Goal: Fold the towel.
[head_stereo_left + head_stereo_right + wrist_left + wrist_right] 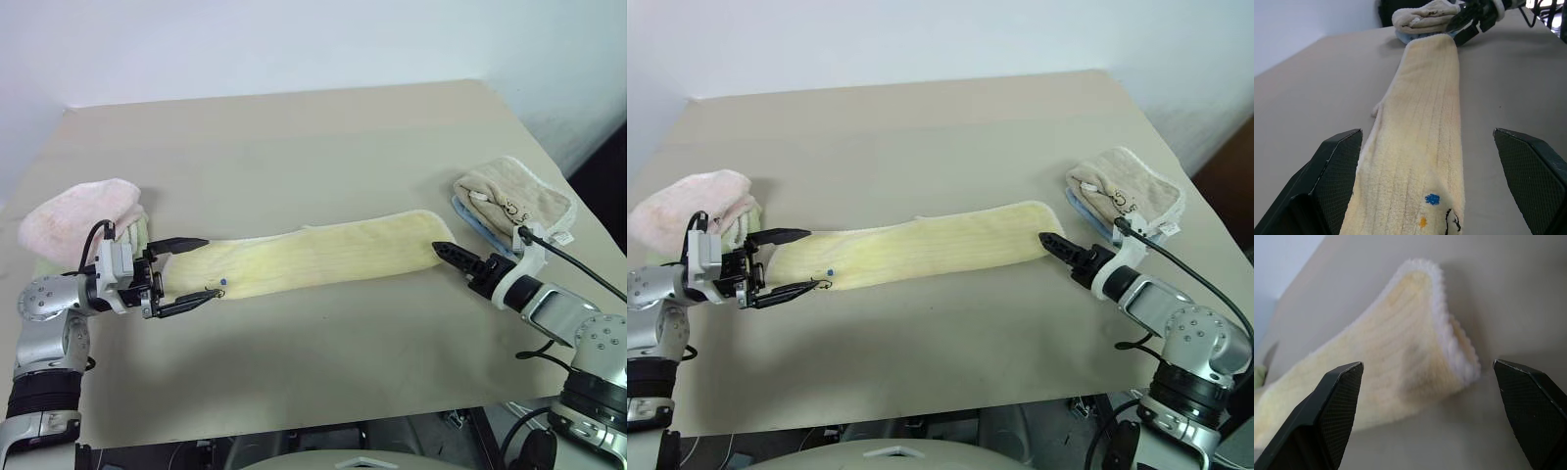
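Towel (313,257) laid in long strip on table (294,137), stretched between both grippers. Left gripper (192,273) spread wide around one towel end, nothing gripped. Right gripper (1430,396) spread wide at other end, empty. Contact with cloth not discernible. Embroidered mark (1442,215) cut off at frame edge.

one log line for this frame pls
towel: long strip, flat on table | left gripper: open at its left end | right gripper: open at right end

Head cameras looking down over the table (294,127), wrist cameras low (close), all sharing the towel (313,257)
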{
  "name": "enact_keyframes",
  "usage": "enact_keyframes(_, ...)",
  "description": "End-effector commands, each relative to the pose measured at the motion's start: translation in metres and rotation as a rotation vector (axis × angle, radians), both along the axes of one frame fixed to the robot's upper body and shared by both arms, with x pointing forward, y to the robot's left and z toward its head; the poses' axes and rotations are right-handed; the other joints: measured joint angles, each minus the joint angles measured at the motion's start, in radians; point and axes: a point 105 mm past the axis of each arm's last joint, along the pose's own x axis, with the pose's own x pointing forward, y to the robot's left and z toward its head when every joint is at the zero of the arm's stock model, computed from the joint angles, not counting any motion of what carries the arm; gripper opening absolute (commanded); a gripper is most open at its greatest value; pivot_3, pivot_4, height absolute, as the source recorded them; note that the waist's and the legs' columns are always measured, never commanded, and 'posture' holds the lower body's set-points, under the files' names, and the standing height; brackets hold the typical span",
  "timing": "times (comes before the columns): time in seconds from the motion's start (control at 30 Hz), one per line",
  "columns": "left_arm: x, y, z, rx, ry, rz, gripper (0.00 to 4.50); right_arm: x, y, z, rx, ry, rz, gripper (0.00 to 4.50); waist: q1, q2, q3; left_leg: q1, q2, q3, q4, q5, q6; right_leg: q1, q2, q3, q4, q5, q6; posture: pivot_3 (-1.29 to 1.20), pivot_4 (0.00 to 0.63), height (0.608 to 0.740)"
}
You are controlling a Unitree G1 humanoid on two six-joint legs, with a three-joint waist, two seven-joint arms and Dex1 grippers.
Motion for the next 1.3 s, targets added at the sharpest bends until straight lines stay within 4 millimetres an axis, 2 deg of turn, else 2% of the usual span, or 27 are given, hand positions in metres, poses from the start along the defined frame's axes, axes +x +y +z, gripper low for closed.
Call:
enact_keyframes(0.03,0.0,-0.003,0.007,-0.013,-0.028,-0.008,4.48,0.006,0.004,0.008,0.011,-0.041,-0.001,4.46,0.0,0.0,0.0,0.0,0.0,0.0,0.0,0.0,0.0,0.0,0.0,0.0,0.0,0.0,0.0,0.0,0.15,0.728)
enact_keyframes(0.57,0.003,-0.003,0.005,-0.012,-0.043,0.009,4.48,0.018,0.025,0.003,0.01,-0.039,0.011,4.46,-0.004,0.0,0.0,0.0,0.001,0.0,0.0,0.0,-0.001,0.0,0.0,0.0,0.0,-0.001,-0.001,0.0,0.15,0.728)
enact_keyframes(0.7,0.003,-0.002,0.003,-0.008,-0.043,0.016,4.5,0.018,0.021,0.003,-0.012,-0.044,-0.003,3.56,-0.003,0.0,0.0,0.0,0.001,0.0,0.0,0.0,0.0,-0.001,0.0,0.0,0.0,-0.001,-0.001,0.0,0.15,0.728)
enact_keyframes(0.87,0.004,0.0,0.002,-0.004,-0.045,0.024,4.5,0.018,0.017,0.006,-0.021,-0.056,-0.007,1.85,0.0,0.0,0.0,0.0,0.001,0.0,0.0,0.0,0.0,-0.001,0.0,0.0,-0.001,0.0,-0.001,0.0,0.15,0.728)
enact_keyframes(1.03,0.005,0.001,0.001,-0.001,-0.041,0.027,4.5,0.018,0.023,0.02,-0.036,-0.123,0.044,0.13,0.0,0.0,0.0,0.0,0.001,0.0,0.0,0.0,0.0,-0.001,0.0,0.0,-0.001,0.0,-0.001,0.0,0.15,0.728)
enact_keyframes(1.13,0.005,0.001,0.001,0.0,-0.041,0.028,4.5,0.017,0.027,0.026,-0.042,-0.146,0.072,0.06,0.0,0.0,0.0,0.0,0.001,0.0,-0.001,0.0,0.0,-0.001,0.0,0.0,-0.001,-0.001,-0.001,0.0,0.15,0.728)
enact_keyframes(1.23,0.007,0.002,0.0,0.004,-0.042,0.031,4.5,0.009,0.057,0.052,-0.053,-0.247,0.263,0.06,0.0,0.0,0.0,0.0,0.001,0.0,-0.001,0.0,0.0,-0.001,0.0,0.0,-0.001,-0.001,-0.001,0.0,0.15,0.728)
enact_keyframes(1.3,0.007,0.002,0.001,0.006,-0.044,0.033,4.5,0.001,0.076,0.061,-0.061,-0.281,0.377,0.06,-0.004,0.0,0.0,0.0,0.001,0.0,-0.001,0.0,0.0,-0.001,0.0,0.0,-0.001,-0.001,-0.002,0.0,0.15,0.728)
